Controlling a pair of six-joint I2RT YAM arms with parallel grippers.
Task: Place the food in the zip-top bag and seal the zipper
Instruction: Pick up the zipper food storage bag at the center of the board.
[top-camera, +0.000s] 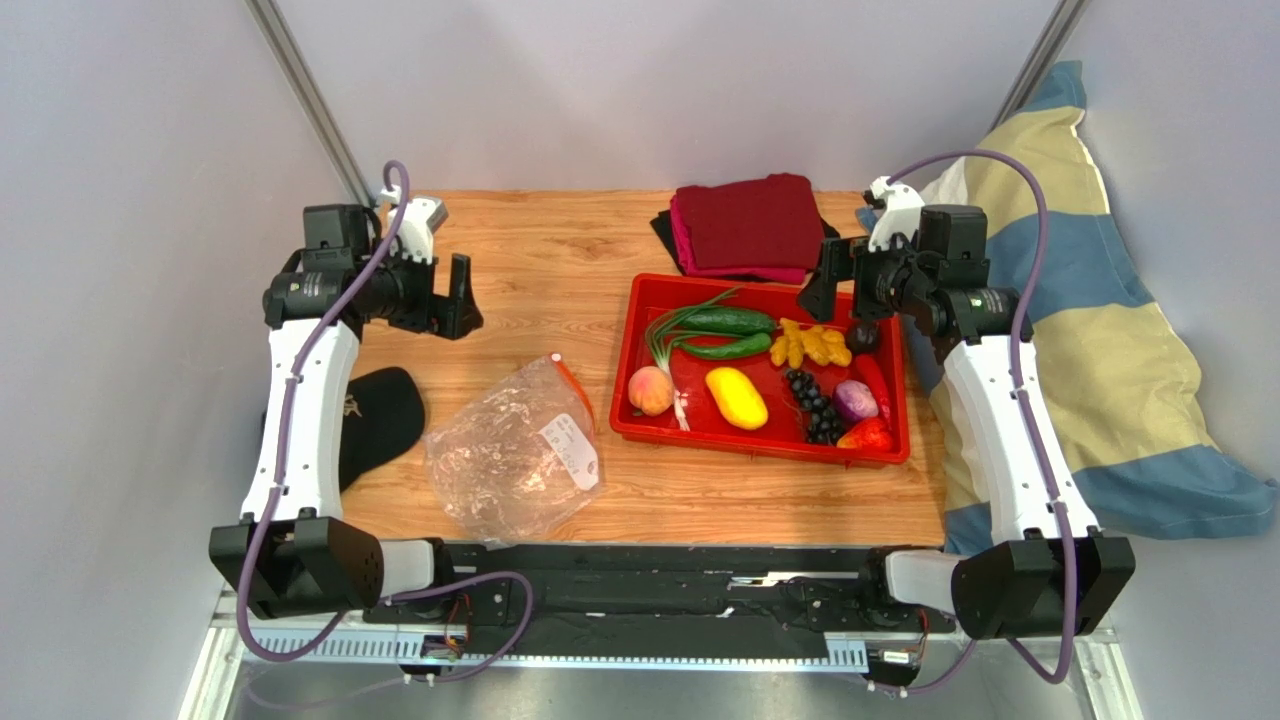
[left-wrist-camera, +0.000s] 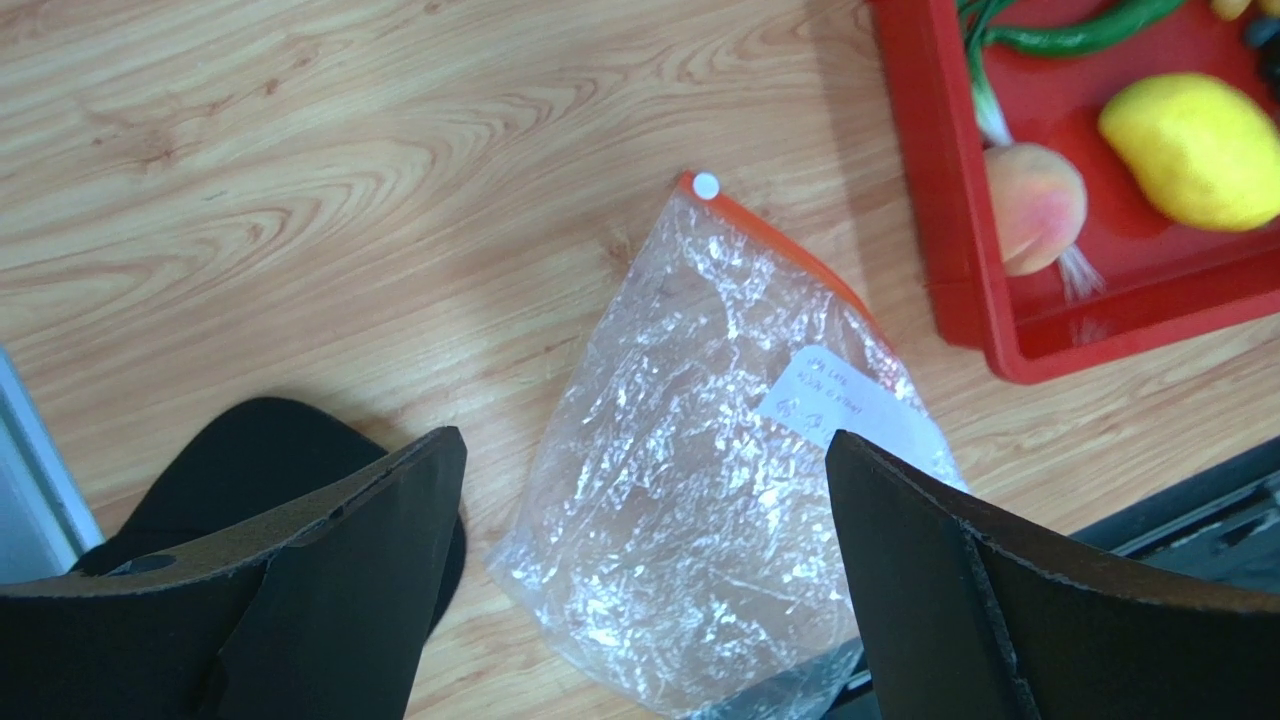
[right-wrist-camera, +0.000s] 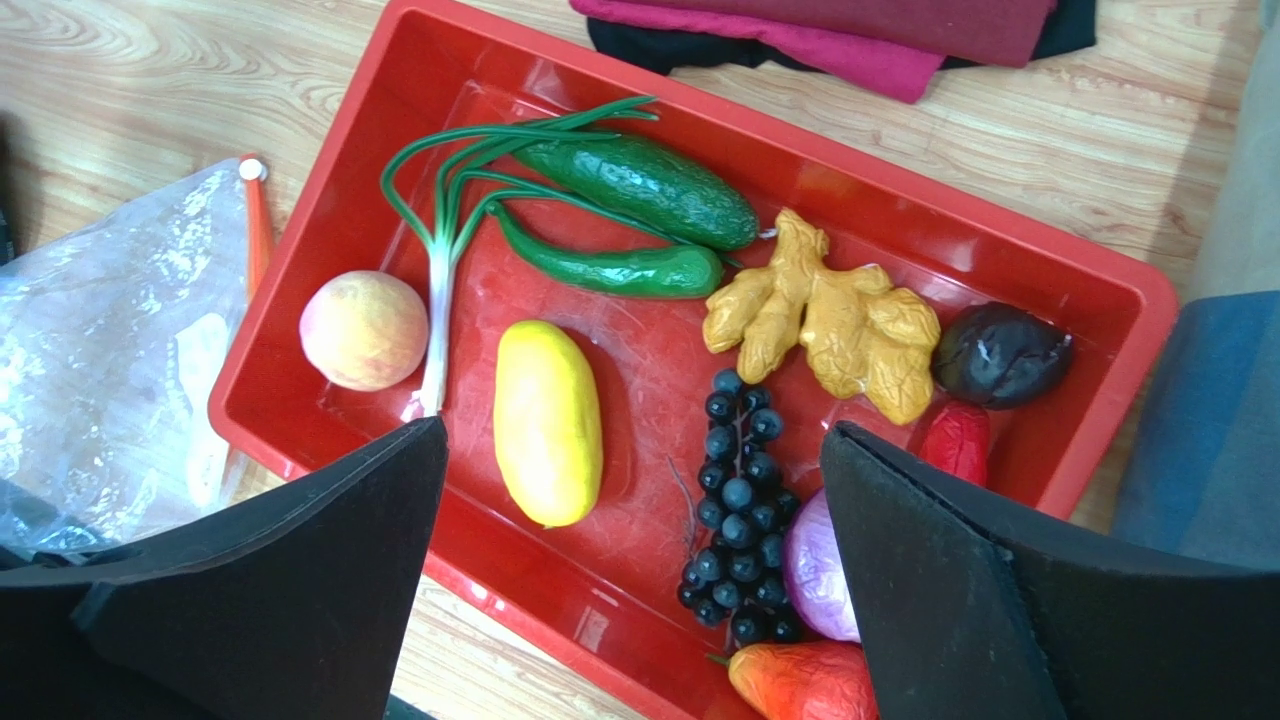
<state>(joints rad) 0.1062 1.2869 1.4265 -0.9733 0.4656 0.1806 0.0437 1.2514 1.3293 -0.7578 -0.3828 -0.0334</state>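
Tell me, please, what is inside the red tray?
In the tray: peach, yellow fruit, grapes, onion, knobbly yellow piece, cucumber, green chili pepper, scallion, dark fruit, red pieces. Whatever lies under them is hidden.

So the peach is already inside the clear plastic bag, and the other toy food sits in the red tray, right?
Not quite. The peach lies in the red tray with the other toy food, as the right wrist view shows. The clear plastic bag lies beside the tray on the table, with no food visible in it.
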